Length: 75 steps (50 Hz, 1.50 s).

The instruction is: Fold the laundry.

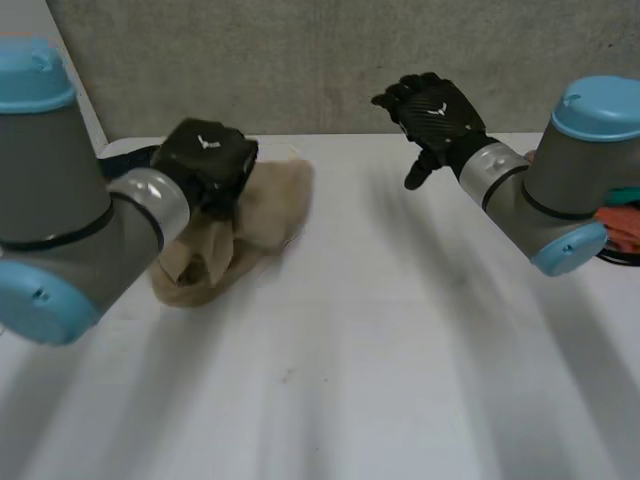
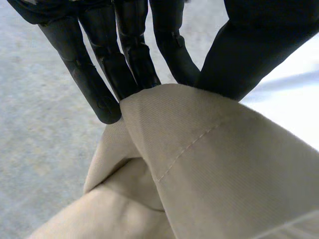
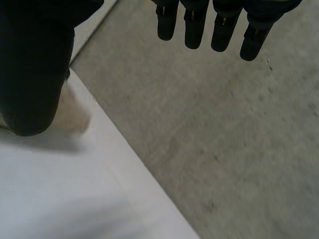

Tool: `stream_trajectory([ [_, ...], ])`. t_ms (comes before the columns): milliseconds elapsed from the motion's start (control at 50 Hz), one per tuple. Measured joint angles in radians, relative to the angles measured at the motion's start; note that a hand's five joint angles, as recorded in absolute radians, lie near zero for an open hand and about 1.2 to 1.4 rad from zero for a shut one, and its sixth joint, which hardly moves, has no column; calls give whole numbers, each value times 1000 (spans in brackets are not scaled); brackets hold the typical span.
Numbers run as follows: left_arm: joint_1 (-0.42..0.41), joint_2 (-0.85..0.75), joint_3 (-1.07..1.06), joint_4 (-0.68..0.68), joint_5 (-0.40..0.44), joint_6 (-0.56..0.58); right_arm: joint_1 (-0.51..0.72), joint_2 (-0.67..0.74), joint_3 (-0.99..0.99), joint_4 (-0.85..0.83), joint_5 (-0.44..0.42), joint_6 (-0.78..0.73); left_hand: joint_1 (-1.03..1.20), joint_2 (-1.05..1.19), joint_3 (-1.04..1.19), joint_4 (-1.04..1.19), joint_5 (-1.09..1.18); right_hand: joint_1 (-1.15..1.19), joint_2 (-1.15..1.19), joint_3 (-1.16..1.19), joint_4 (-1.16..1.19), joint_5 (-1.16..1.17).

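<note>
Head view: one beige cloth point(image 1: 265, 215) hangs bunched from the left hand over the white table point(image 1: 380, 330), on the left side near the far edge. It is a rumpled bundle with no clean fold and no squared edge. Its long axis runs on a diagonal, from the near end beside the left arm up to the end at the table's far edge. The left hand point(image 1: 205, 160) holds the cloth up above the table. The right hand point(image 1: 435, 115) hangs in the air well apart from the cloth, fingers relaxed and spread, holding nothing. Left wrist view: the left hand point(image 2: 132, 55) pinches a raised ridge of the cloth point(image 2: 214, 164) between its straight fingers point(image 2: 99, 74) and its thumb point(image 2: 249, 55). A stitched seam point(image 2: 194, 144) runs away from the pinch, and loose folds hang below it. Right wrist view: the right hand's fingers point(image 3: 194, 30) are straight and its thumb point(image 3: 35, 74) is apart from them, with nothing between. Beneath are the table's edge point(image 3: 75, 189) and grey floor point(image 3: 224, 139). Judged progress: early, with spreading flat and every fold left to do.
</note>
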Motion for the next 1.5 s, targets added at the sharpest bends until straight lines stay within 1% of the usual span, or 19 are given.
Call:
stream_trajectory([
  [160, 6, 41, -141, -46, 5, 64, 16, 37, -57, 58, -1, -4, 0, 3, 6, 0, 0, 0, 0, 0, 0, 0],
  [300, 3, 87, -260, -97, -6, 76, 40, 36, 18, 100, -19, -35, 0, 3, 6, 0, 0, 0, 0, 0, 0, 0],
  [440, 3, 113, -334, -68, -52, 95, 71, 47, 79, 101, -45, -80, -4, -2, 0, -1, -1, 1, 4, 4, 3, 2],
  [480, 9, 104, -343, -51, -78, 105, 84, 62, 81, 95, -44, -85, -237, -235, -220, -229, -206, 4, 29, 20, 16, 16],
  [520, 12, 98, -344, -45, -91, 109, 90, 70, 79, 91, -43, -86, -302, -295, -278, -288, -260, 4, 43, 34, 27, 26],
  [540, 17, 88, -344, -36, -115, 112, 104, 90, 69, 80, -39, -85, -622, -604, -580, -602, -572, 4, 64, 59, 49, 47],
  [580, 21, 78, -341, -31, -142, 110, 120, 117, 49, 65, -32, -83, -688, -691, -666, -705, -676, 4, 69, 65, 56, 54],
  [660, 23, 69, -338, -28, -180, 88, 146, 170, 9, 40, -22, -85, -688, -700, -673, -720, -691, 22, 76, 76, 65, 64],
  [820, 16, 63, -349, -32, -228, -31, 182, 276, -73, -18, -6, -135, -688, -707, -680, -726, -701, 230, 250, 251, 249, 240],
  [920, 16, 55, -363, -31, -253, -108, 198, 319, -108, -67, -6, -164, -688, -723, -699, -744, -717, 246, 272, 269, 270, 262],
  [1020, 22, 26, -365, -18, -264, -140, 210, 355, -145, -93, -9, -173, -705, -739, -718, -758, -730, 246, 272, 269, 270, 263],
  [1260, 39, -136, -286, 33, -256, -129, 221, 482, -307, -83, -4, -191, -668, -695, -675, -710, -676, 289, 316, 314, 310, 300],
  [1300, 38, -157, -269, 37, -255, -127, 221, 499, -328, -81, -3, -192, -588, -625, -609, -633, -601, 334, 357, 355, 349, 338],
  [1320, 38, -172, -257, 41, -254, -125, 221, 512, -344, -81, -3, -193, -376, -416, -413, -436, -411, 356, 380, 378, 371, 358],
  [1340, 38, -176, -254, 43, -254, -125, 221, 515, -348, -81, -3, -193, -376, -416, -413, -436, -411, 359, 385, 384, 375, 362],
  [1380, 37, -188, -241, 53, -251, -123, 221, 530, -370, -81, -2, -193, -186, -215, -198, -219, -196, 387, 417, 414, 406, 389],
  [1400, 37, -190, -238, 57, -250, -122, 221, 534, -376, -82, -2, -193, -186, -215, -198, -219, -196, 393, 422, 420, 413, 394],
  [1420, 37, -191, -235, 64, -247, -121, 221, 540, -386, -82, -2, -192, -66, -72, -59, -74, -55, 399, 428, 427, 421, 400],
  [1500, 41, -166, -239, 108, -233, -114, 221, 557, -417, -86, -2, -190, -16, -3, 7, -9, -5, 412, 438, 444, 433, 413],
])
